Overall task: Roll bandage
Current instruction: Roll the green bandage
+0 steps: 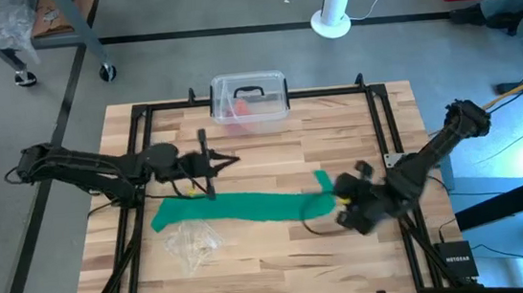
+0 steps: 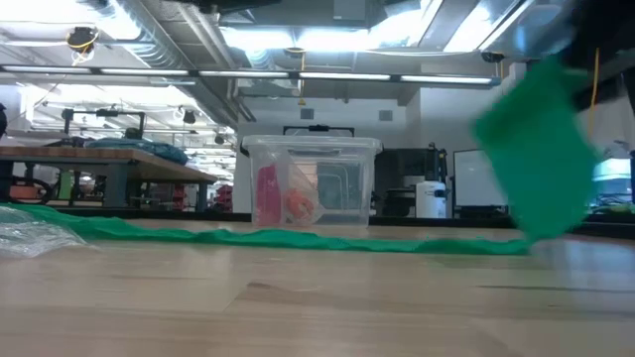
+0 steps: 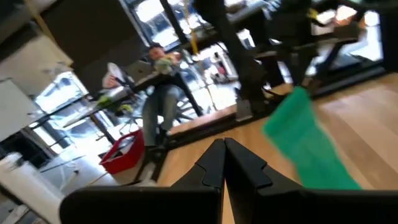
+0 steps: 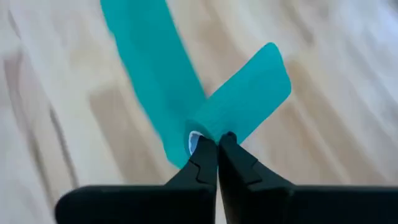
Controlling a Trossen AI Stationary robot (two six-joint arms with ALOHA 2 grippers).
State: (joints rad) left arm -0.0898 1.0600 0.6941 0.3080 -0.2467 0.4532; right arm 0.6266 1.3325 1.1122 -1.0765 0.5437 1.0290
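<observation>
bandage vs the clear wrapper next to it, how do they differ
The bandage is solid green; the wrapper is clear. The bandage runs long and flat across the table, its right end lifted by the right gripper; the wrapper is a small crumpled heap, untouched. Both are soft and lie on the table.

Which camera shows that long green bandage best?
The high view: the whole bandage lies across the table there, its right end lifted by the shut right gripper. The low view sees it edge-on; the left wrist shows only the raised end, the right wrist the pinched fold.
</observation>
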